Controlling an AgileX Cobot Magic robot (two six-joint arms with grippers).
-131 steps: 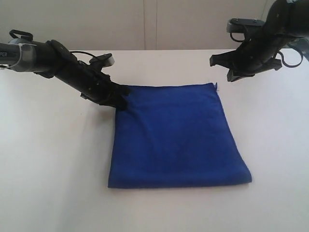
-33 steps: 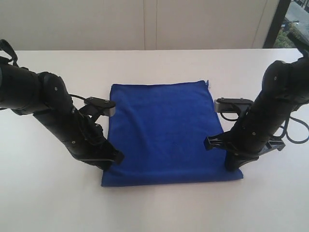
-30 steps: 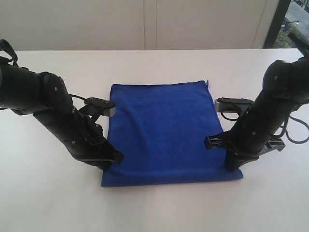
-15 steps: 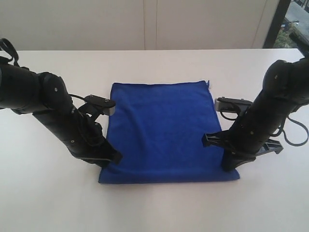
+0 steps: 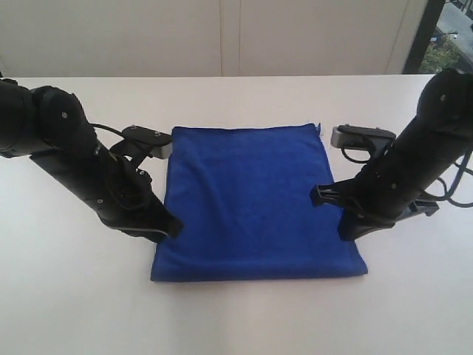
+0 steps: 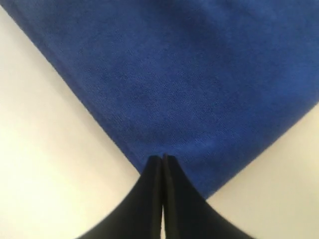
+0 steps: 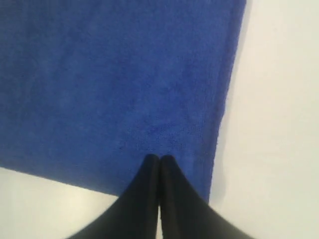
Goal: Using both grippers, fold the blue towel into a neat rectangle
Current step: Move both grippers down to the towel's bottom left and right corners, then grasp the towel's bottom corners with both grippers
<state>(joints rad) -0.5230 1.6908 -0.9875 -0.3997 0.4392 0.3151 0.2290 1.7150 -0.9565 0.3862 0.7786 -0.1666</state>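
Note:
The blue towel (image 5: 251, 200) lies flat on the white table (image 5: 236, 318) as a folded rectangle, with a small loose thread (image 5: 320, 126) at its far right corner. My left gripper (image 5: 171, 228) is at the towel's left edge, close to the near left corner. Its fingers are pressed shut, and in the left wrist view the left gripper (image 6: 162, 158) has its tips over the towel (image 6: 199, 74) with no cloth between them. My right gripper (image 5: 346, 235) is over the right edge near the near right corner. In the right wrist view the right gripper (image 7: 159, 158) is shut above the towel (image 7: 114, 74).
The table runs wide on both sides of the towel and in front of it. A pale wall (image 5: 222, 37) stands behind the far edge, with a dark window frame (image 5: 421, 37) at the back right. Black cables (image 5: 454, 188) trail from the right arm.
Both grippers have moved from the towel's far side toward its near edge. The towel's near edge has shifted slightly. The fingers stay shut.

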